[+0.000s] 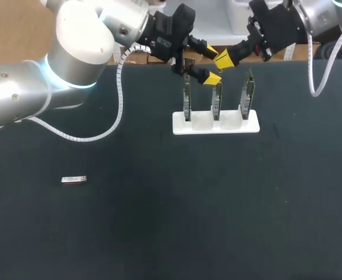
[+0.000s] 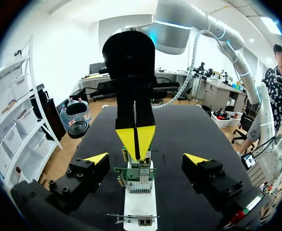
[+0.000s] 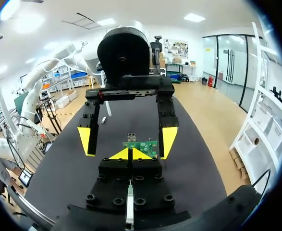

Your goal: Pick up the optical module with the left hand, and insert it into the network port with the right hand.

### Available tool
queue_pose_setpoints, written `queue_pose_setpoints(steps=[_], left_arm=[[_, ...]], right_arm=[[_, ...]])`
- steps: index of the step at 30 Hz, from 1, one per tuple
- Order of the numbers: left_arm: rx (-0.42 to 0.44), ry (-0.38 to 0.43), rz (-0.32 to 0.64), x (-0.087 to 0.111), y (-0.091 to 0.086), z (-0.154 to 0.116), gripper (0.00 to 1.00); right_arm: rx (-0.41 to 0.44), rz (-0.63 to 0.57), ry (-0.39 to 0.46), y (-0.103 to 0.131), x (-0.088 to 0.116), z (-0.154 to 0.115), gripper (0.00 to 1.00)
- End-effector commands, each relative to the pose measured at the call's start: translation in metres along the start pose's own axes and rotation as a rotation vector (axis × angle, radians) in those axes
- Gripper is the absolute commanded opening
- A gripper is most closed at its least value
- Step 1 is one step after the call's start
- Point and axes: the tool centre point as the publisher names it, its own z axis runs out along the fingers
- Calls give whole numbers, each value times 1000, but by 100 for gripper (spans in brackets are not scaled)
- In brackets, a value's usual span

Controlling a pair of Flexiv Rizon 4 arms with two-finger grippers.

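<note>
The optical module (image 1: 73,179) is seen lying flat at 9 o'clock on the black table (image 1: 159,233), well apart from both grippers; at 1 o'clock three upright network port cards (image 1: 186,99) are held in a white holder (image 1: 215,123); above it the left gripper (image 2: 146,159) is spread wide; the right gripper (image 3: 129,154) is pressed together.

Bright, even light comes from above. The matte dark table (image 1: 159,233) soaks it up and looks nearly uniform; shadows on it are faint and soft. The white stand (image 1: 215,123) at the far middle is the brightest thing, close to washed out. The left arm (image 1: 19,87) shows soft highlights on its pale shell, and the optical module (image 1: 73,179) at near left glints.
</note>
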Motion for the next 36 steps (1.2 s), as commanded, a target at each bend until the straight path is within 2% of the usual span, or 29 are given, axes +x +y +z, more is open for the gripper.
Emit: queue_pose_setpoints(steps=[1,20,22,36], left_arm=[[-1,-1,2,0,0,0,100],[-1,-1,2,0,0,0,100],[-1,-1,2,0,0,0,100],[-1,-1,2,0,0,0,100]], right_arm=[[-1,8,-5,-1,6,3,0],[-14,27,16,1,11,8,0],[-22,14,53,2,11,10,0],[-24,1,74,5,10,12,0]])
